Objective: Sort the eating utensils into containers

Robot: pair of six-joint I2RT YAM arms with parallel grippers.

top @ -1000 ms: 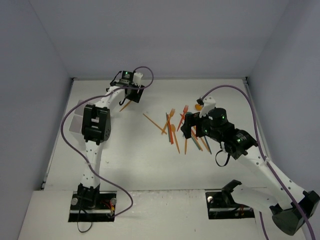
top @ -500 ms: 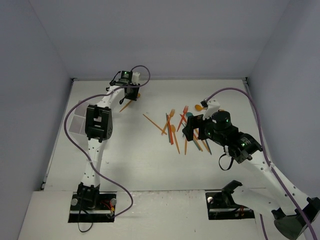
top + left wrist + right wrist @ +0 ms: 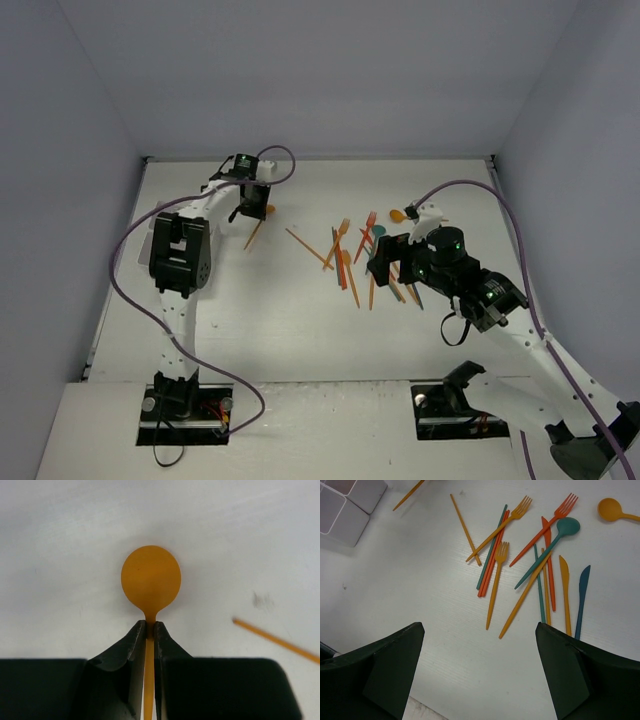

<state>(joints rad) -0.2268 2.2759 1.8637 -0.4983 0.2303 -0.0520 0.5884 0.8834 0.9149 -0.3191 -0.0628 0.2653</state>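
Between the fingertips of the left gripper (image 3: 150, 630), shut tight, sits the thin neck of an orange spoon (image 3: 150, 577), its bowl jutting just past them. So narrow a pinch may let the spoon swivel or slip on the way to the box (image 3: 347, 505) at the left. Over the pile (image 3: 535, 565) mid-table, the right gripper (image 3: 479, 630) hangs wide open, empty.

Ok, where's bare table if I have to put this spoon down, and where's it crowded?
Bare: the wide near strip between the utensil pile and the arm bases; the far strip along the back wall; most of the gap between the compartment box and the lone orange stick. Crowded: mid-right, beneath the right end effector.
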